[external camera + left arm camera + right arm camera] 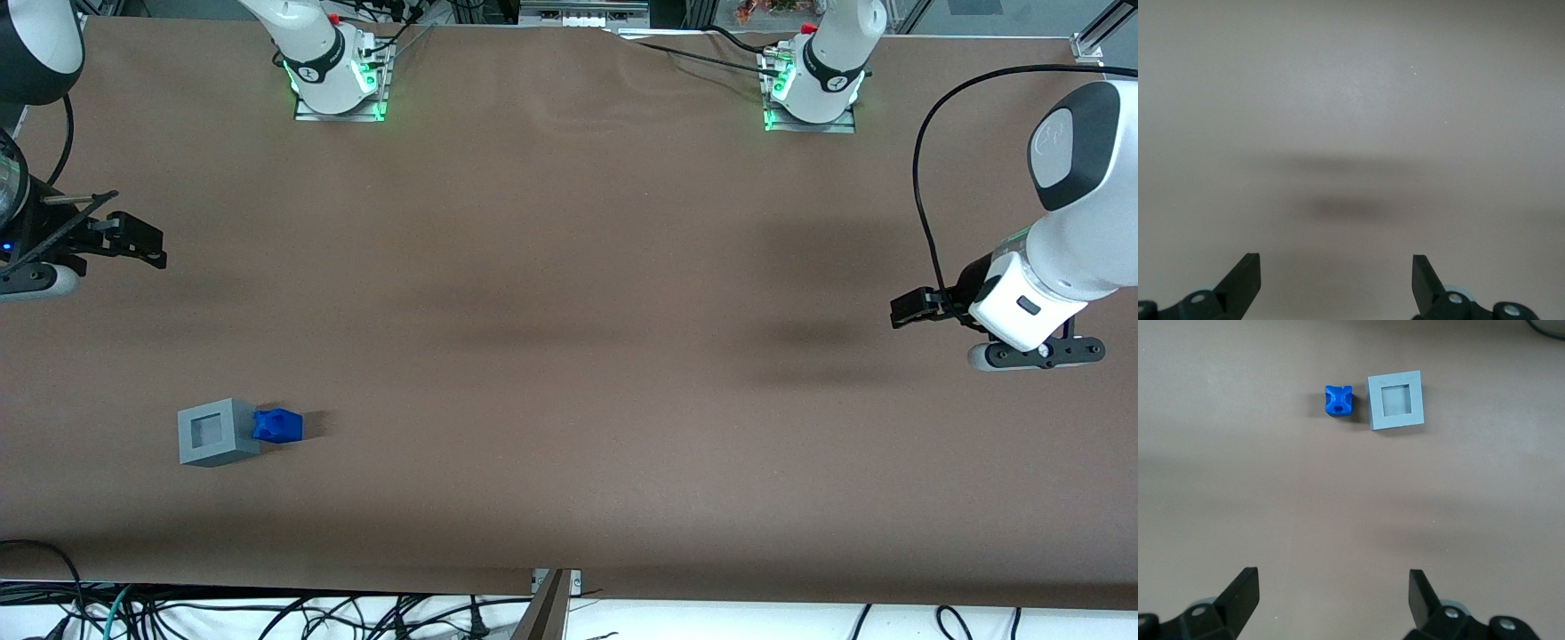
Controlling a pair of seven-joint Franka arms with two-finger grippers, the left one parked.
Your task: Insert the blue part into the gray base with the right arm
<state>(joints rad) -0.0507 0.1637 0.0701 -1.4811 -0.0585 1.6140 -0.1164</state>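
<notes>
gray base [218, 432], notched blue part [277, 426], spread gripper [133, 240]

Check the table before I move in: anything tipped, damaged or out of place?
Nothing stands out. The gray base sits flat, recess up and empty, with the blue part close beside it, intact. The right arm's pincer hangs open above the table, apart from both.

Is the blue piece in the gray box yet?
Not yet. The blue part lies on the table beside the gray base, whose square recess faces up, empty. The gripper is open and holds nothing, hanging above the table away from both. Still left: reach the blue part, grab it, and put it in.
</notes>
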